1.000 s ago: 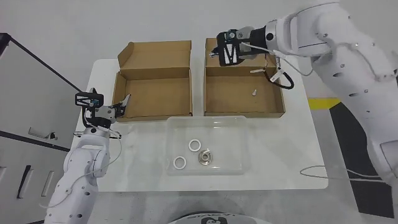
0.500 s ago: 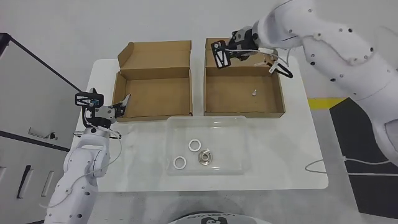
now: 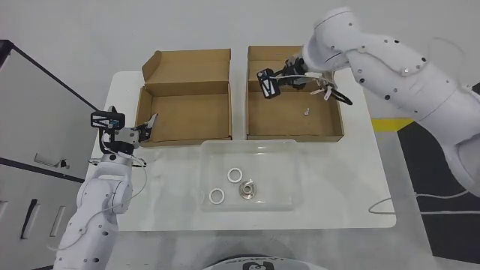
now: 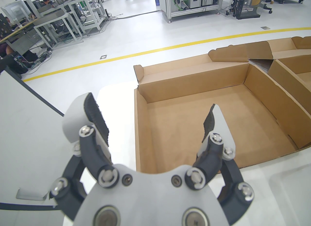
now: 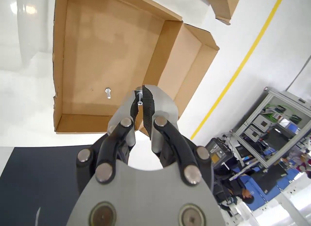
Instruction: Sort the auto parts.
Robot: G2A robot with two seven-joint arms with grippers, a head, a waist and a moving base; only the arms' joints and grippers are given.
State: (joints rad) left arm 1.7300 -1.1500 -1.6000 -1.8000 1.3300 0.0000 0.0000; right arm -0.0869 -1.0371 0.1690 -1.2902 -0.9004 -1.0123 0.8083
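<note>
White surface [image 3: 172, 217] carrying a left box [image 3: 184, 116], a right box [image 3: 274, 120] and a clear tray [image 3: 277, 165]. Over the right box we see the right gripper [image 5: 141, 97] clamped on a tiny bolt [image 5: 139, 92]; the left gripper [image 4: 153, 112] gapes. We judge the bolt light, hard and slick, best pinched across its threads.

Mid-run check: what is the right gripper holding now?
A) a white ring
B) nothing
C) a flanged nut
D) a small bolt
D: the right wrist view shows the right gripper shut on a small bolt, over the right cardboard box where a second bolt lies.
</note>
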